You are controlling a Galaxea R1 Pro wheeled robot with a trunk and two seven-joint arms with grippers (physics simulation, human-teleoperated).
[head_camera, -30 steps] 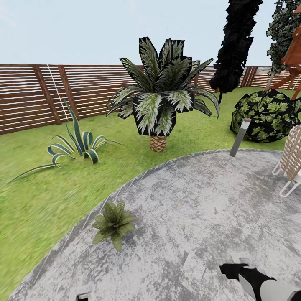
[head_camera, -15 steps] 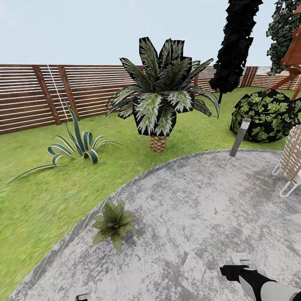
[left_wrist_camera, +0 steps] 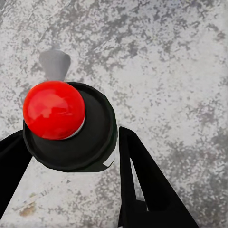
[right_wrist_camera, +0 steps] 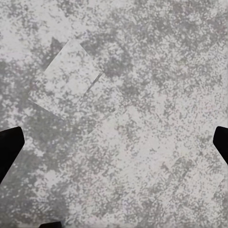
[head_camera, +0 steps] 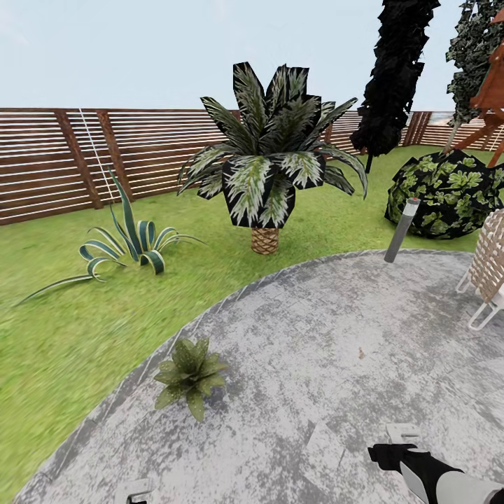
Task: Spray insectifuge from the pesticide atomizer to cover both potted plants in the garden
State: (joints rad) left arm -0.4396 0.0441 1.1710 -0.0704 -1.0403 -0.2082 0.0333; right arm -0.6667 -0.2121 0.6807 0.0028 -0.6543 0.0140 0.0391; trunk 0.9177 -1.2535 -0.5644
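One potted plant (head_camera: 190, 374), a low rosette of speckled green leaves, sits on the grey stone paving (head_camera: 336, 350) near its curved edge with the lawn. In the left wrist view the pesticide atomizer (left_wrist_camera: 71, 126), a black cap with a glossy red ball on top, sits between the black fingers (left_wrist_camera: 140, 185) of my left gripper (left_wrist_camera: 71, 156), held above the paving. A corner of that gripper (head_camera: 138, 490) shows at the head view's bottom edge, below the plant. My right gripper (head_camera: 395, 444) hangs open over bare paving at lower right, its fingertips (right_wrist_camera: 9, 147) spread wide.
A tall palm (head_camera: 269, 161) and a striped agave (head_camera: 129, 241) grow on the lawn behind the paving. A grey bollard light (head_camera: 402, 229), a leafy bush (head_camera: 448, 192) and a wicker chair (head_camera: 490, 269) stand at right. A slatted wooden fence (head_camera: 70, 157) closes the back.
My right forearm has hardly moved at the bottom of the head view. The plant and the camera have not moved.
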